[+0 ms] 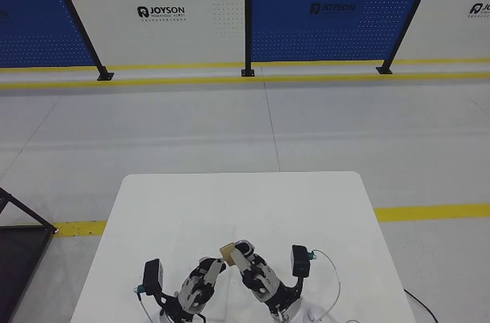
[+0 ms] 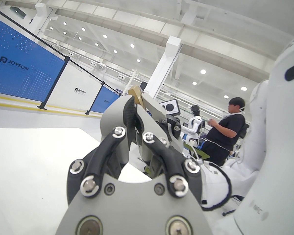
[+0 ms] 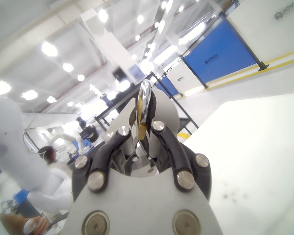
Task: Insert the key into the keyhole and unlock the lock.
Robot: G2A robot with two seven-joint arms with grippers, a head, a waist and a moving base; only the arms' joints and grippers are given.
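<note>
Clamping the lock point(image 3: 140, 121) above the desk point(image 1: 228, 202), jaws of the right gripper point(image 1: 240, 258) likely present its keyhole to the left gripper point(image 2: 135, 110), whose jaws look closed, contents unclear.

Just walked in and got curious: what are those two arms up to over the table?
The right pincer grips a brass padlock, held above the white table. The left pincer is closed with its tip at the padlock; I can't make out the key, so whether it's in yet is unclear.
</note>
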